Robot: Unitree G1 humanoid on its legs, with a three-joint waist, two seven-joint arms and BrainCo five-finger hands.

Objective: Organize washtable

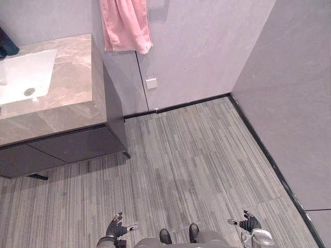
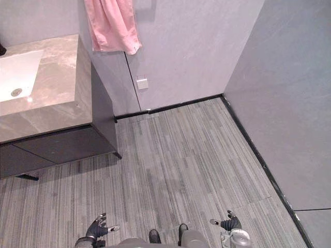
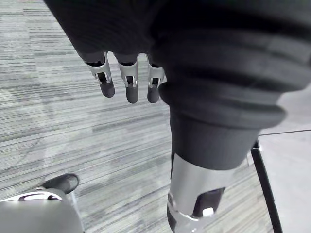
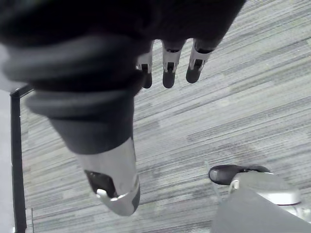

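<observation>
Washtable (image 1: 67,88) is sitting at the far left of what I'm seeing. Its marble top is carrying a white sink (image 1: 26,75) set in toward the left edge, with dark cabinet (image 1: 72,147) fronts beneath. A pink towel (image 1: 125,26) is hanging on the wall just past the top's right rear corner. Both hands are hanging low over the striped floor (image 1: 196,155), well apart from the washtable. My left hand (image 1: 117,228) and right hand (image 1: 252,223) are each holding nothing, fingers (image 3: 131,92) relaxed and nearly straight.
</observation>
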